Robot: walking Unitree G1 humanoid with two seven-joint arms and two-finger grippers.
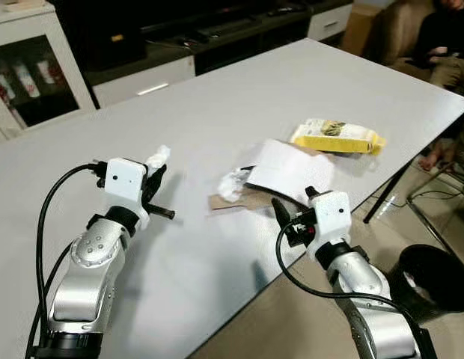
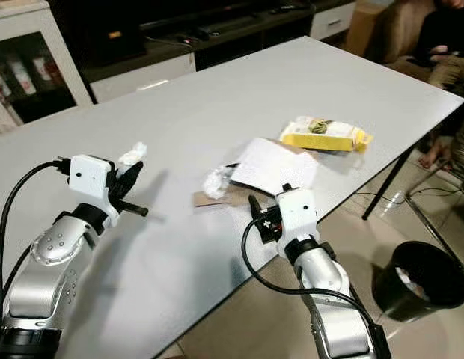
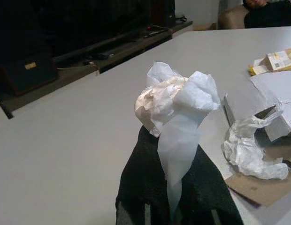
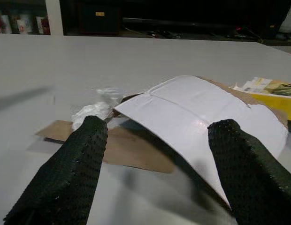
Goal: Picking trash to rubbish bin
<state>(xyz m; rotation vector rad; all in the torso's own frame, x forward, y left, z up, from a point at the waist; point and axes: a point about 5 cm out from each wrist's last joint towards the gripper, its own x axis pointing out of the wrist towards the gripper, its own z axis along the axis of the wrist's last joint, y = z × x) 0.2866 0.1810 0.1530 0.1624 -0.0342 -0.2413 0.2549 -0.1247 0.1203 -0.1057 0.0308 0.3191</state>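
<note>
Clamping a crumpled tissue (image 3: pixel 176 101) above the grey tabletop (image 1: pixel 239 112), the left tool (image 1: pixel 156 179) holds firm while the right tool (image 4: pixel 157 154), fingers spread wide, faces the flattened cardboard box (image 1: pixel 288 168).

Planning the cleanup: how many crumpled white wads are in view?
2. One crumpled white tissue wad is pinched in the left end effector above the grey table; one crumpled white plastic wad lies beside the flattened white-and-brown cardboard box. More may hide under it.
</note>
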